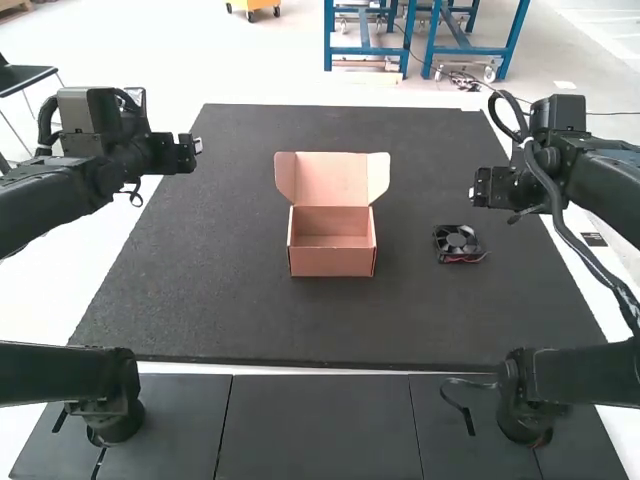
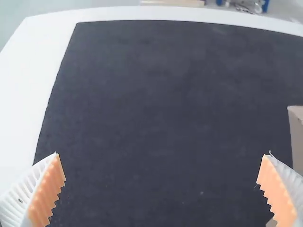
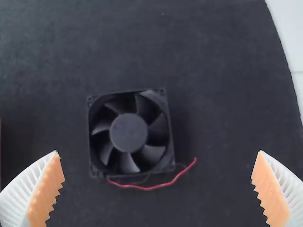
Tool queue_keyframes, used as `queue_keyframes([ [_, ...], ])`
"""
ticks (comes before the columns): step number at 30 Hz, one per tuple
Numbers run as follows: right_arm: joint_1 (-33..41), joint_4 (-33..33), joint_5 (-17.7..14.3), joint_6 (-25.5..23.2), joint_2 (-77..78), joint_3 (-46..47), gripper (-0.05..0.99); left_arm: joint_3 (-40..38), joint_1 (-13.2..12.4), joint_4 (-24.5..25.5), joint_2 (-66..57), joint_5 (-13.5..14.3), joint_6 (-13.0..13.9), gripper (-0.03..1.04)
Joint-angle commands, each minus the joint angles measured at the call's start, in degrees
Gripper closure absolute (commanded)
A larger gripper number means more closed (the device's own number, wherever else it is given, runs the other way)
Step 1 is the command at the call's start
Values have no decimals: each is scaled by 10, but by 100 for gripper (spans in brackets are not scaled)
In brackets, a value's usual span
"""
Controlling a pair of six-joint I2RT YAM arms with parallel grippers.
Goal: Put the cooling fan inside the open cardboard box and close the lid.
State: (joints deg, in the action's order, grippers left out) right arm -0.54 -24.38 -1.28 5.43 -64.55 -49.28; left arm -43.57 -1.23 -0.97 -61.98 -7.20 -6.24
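Right tool (image 3: pixel 157 156), spread wide, faces the cooling fan (image 3: pixel 129 132); left tool (image 2: pixel 161 155), likewise spread, hangs left of the open cardboard box (image 1: pixel 331 240).

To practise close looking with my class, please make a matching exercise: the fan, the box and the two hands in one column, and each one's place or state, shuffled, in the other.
Column 1
1. cooling fan
2. cardboard box
3. left hand
4. right hand

Column 2
A. open, over bare black mat
B. lid up, near the middle of the mat
C. open, above the fan
D. flat on the mat, to the right of the box

Pairs: 1-D, 2-B, 3-A, 4-C
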Motion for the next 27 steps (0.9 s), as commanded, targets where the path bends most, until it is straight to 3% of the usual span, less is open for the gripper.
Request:
queue_keyframes([
  [1, -13, 39, 8, 14, -15, 12, 3, 12, 9, -20, -7, 9, 3, 5],
  [8, -54, 70, -24, 18, -65, 25, 4, 45, 40, -20, -24, -23, -13, 5],
  [12, -90, 70, -26, 44, -101, 17, 4, 59, 62, -36, -24, -25, -13, 5],
  [20, -114, 20, -3, 121, -165, -19, 5, 61, 78, -37, -24, -26, -14, 5],
  [27, -113, 15, 21, 148, -199, -33, 5, 66, 77, -45, -24, -43, -18, 5],
])
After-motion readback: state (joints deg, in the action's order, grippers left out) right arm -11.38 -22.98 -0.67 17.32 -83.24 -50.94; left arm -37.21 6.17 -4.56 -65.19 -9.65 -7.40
